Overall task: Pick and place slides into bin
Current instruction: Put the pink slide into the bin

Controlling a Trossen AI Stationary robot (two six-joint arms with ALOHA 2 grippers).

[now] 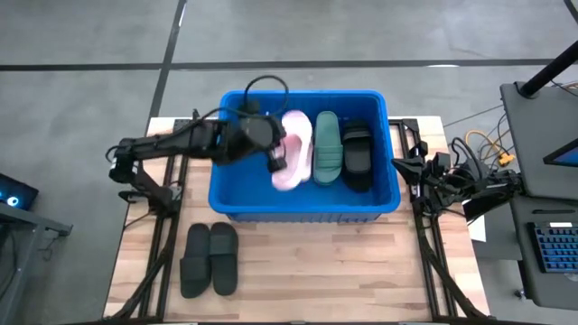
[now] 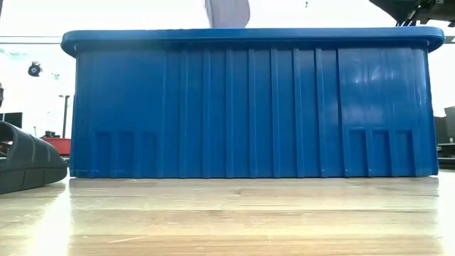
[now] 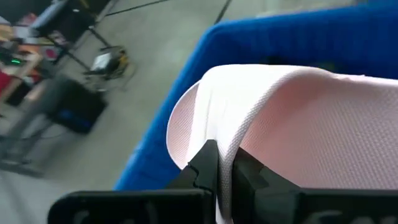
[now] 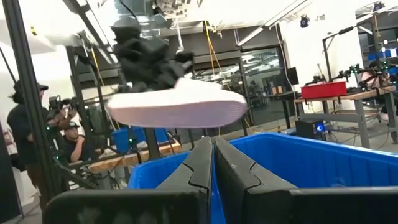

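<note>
We are looking down on the wooden surface (image 1: 307,271), where the blue bin (image 1: 237,195) is sitting along the far edge, filling most of the middle. Inside it, a dark green slide (image 1: 326,146) and a black slide (image 1: 358,155) are lying side by side toward the bin's right wall, with a pale pink slide (image 1: 291,171) lying just left of the green one. The left arm is reaching in over the bin's left rim, and the left end effector (image 1: 274,162) is pinching the edge of a second pale pink slide (image 3: 323,130), holding it in the air above the bin's interior. Near the surface's front left corner, a pair of black slides (image 1: 209,258) is resting side by side, outside the bin. The right end effector (image 4: 212,163) is waiting beside the bin's right wall with its fingers pressed together on nothing.
</note>
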